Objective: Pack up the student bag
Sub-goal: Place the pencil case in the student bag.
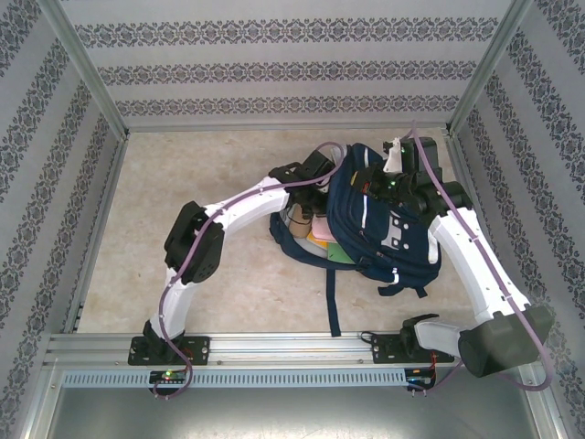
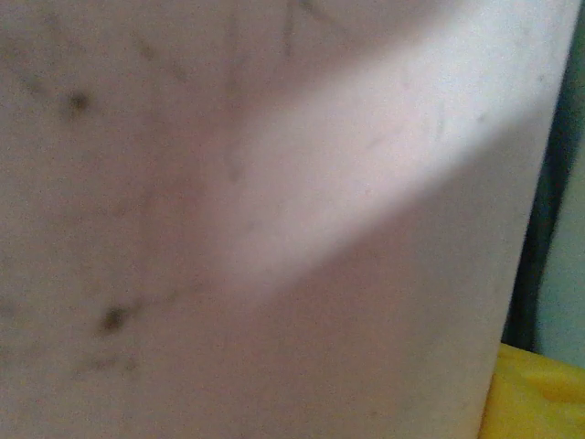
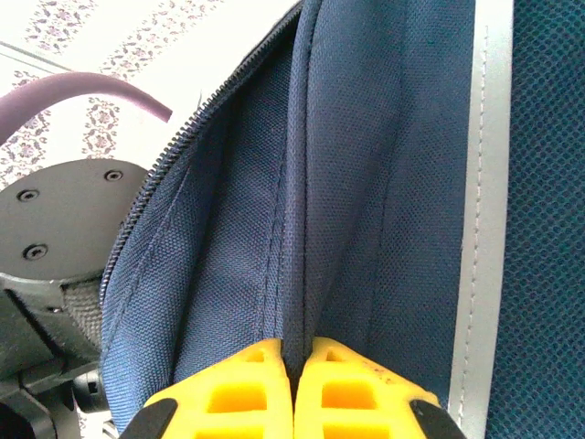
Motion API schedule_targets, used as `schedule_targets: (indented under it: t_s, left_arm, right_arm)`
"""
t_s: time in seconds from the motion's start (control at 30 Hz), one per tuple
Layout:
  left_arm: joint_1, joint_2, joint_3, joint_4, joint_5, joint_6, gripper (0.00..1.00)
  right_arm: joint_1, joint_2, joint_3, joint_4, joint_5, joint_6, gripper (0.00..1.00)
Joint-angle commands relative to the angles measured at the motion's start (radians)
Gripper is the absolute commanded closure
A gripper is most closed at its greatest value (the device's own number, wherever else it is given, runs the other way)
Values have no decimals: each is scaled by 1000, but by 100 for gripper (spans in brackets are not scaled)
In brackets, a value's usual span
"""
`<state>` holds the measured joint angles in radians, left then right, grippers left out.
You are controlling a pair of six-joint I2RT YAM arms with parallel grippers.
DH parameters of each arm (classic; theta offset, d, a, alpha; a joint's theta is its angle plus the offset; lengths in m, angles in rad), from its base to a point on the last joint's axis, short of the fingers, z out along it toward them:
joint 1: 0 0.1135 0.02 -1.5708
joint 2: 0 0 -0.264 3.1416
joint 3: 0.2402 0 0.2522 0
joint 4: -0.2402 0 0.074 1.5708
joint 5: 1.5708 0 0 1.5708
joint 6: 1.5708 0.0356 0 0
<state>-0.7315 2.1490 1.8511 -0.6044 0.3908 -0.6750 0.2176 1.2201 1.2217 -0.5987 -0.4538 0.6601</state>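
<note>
Your left arm [image 1: 245, 200] is arching up from its base at the near left. Its elbow is standing raised and its forearm is running right and away, so the wrist is lying at the left edge of the student bag [image 1: 384, 229]. From above, the bag's mouth is covering its jaws. The left wrist camera is facing a blurred pale surface with a yellow corner [image 2: 539, 393] at lower right, so I cannot tell whether those jaws are open or gripping. Your right arm [image 1: 473, 262] is folding out to the near right, then rising to the bag's far end. Its jaws are pinching shut on a fold of the bag's navy fabric, with the yellow fingertips [image 3: 242, 389] meeting on a seam beside the open zip [image 3: 181, 139]. The bag is lying on the worktop [image 1: 210, 183] right of centre, with a strap [image 1: 334, 302] trailing toward the near rail.
</note>
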Motion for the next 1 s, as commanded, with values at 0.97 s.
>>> schedule_targets:
  t_s: [0.97]
  left_arm:
    - [10, 170, 307, -287, -115, 371, 0]
  right_arm:
    - [12, -48, 27, 150, -56, 24, 99]
